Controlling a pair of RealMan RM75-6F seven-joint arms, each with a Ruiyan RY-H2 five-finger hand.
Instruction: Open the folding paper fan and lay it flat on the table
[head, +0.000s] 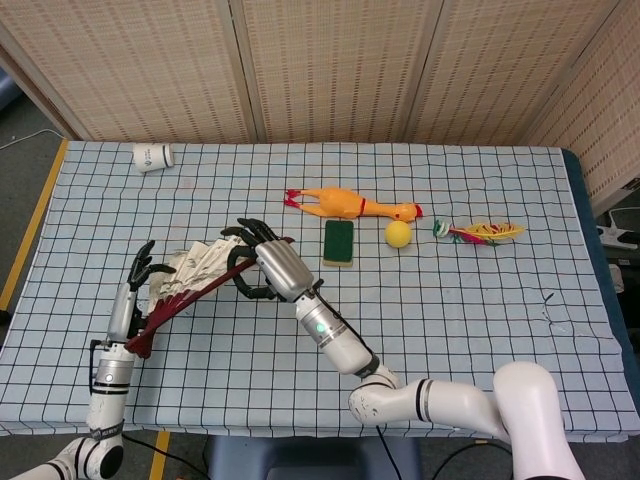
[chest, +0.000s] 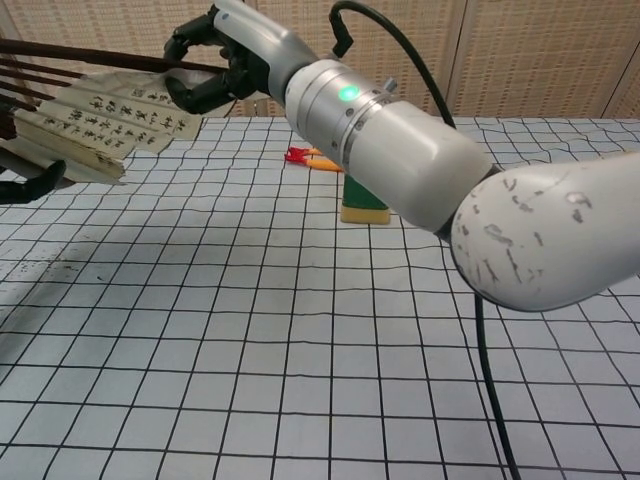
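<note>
The paper fan (head: 195, 270) is partly spread, with cream leaves with black writing and dark red ribs, its pivot low at the left. My right hand (head: 268, 262) grips the upper dark red outer rib near its far end. In the chest view the fan (chest: 100, 115) hangs above the cloth at the upper left, cut off by the frame edge, with the right hand (chest: 225, 55) curled around the rib. My left hand (head: 135, 285) stands at the fan's left edge with fingers spread upward; I cannot see it grasp anything. Its dark fingers (chest: 25, 185) show just under the paper.
On the checked tablecloth (head: 450, 320) lie a white cup (head: 153, 156) at the far left, a rubber chicken (head: 350, 205), a green sponge (head: 339, 242), a yellow ball (head: 398, 234) and a feathered toy (head: 480, 232). Woven screens stand behind the table.
</note>
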